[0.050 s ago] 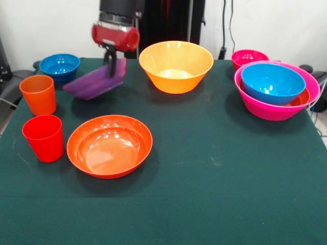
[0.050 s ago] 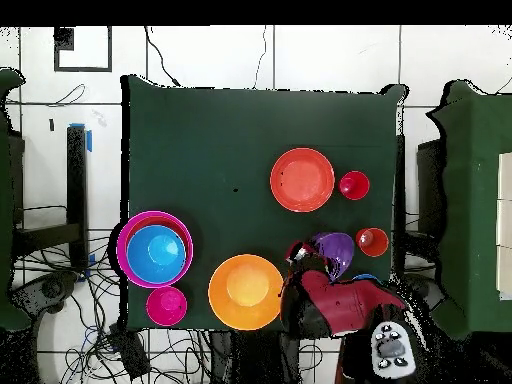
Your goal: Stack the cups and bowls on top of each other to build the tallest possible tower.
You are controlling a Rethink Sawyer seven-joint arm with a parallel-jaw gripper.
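My gripper [image 1: 111, 65] is shut on the rim of the purple bowl [image 1: 94, 81], which hangs tilted just above the table at the back left; the overhead view shows this purple bowl [image 2: 335, 250] beside the arm. The tower [image 1: 276, 104] stands at the right: a large pink bowl holding a red-orange bowl [image 1: 301, 98] and a blue bowl [image 1: 272, 83]. In the overhead view the tower [image 2: 125, 250] is far from the gripper. The orange cup [image 1: 38, 94] and red cup [image 1: 44, 138] stand at the left, and a shallow red-orange bowl [image 1: 109, 146] lies beside them.
A yellow-orange bowl [image 1: 176, 65] sits at the back middle, close to the right of the held bowl. A second blue bowl [image 1: 60, 66] rests at the far left corner. A small pink-red bowl [image 1: 249, 57] stands behind the tower. Cables hang beyond the table.
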